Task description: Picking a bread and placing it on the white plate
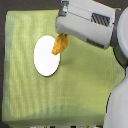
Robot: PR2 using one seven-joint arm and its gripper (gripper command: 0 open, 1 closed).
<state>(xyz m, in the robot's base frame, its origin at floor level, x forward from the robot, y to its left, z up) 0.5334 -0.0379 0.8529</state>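
A golden-orange, bumpy bread (60, 44) hangs tilted from my gripper (63, 35), whose fingers are mostly hidden under the grey-white arm housing. The bread's lower end overlaps the upper right rim of the white plate (45, 59) in the exterior view. Whether it touches the plate or hangs above it I cannot tell. The plate is a plain white oval lying flat on the green cloth, with nothing else on it.
A yellow-green cloth (85, 85) covers the table. The robot's bulky grey and white arm (90, 22) reaches in from the upper right of the exterior view, and its body (120, 100) fills the right edge. Dark floor borders the left side.
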